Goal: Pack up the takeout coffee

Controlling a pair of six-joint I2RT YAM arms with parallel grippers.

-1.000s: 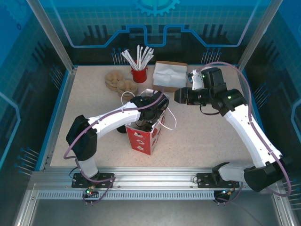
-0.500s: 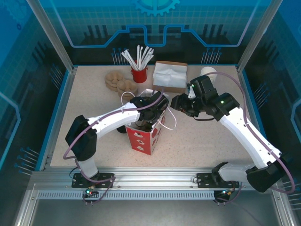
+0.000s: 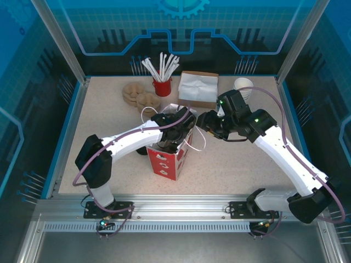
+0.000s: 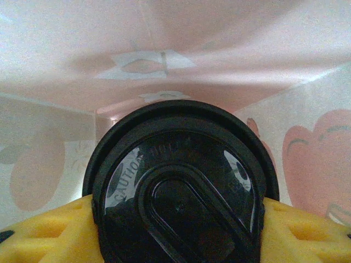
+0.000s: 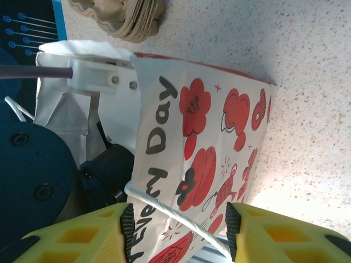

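Clearly, the coffee (image 4: 184,203) sits low inside the paper bag (image 3: 167,159) at the middle of the overhead view. It is held at its black lid between the yellow pads (image 4: 44,235) of the left pincer (image 4: 181,235). The right pincer (image 5: 178,230) hangs open beside the bag's mouth, with the white cord handle (image 5: 170,212) crossing between its fingers (whether it touches them I cannot tell). A paper cup is light and crushes easily, and a snap-on lid can pop off. I judge a gentle hold on the wall just under the rim to be safer.
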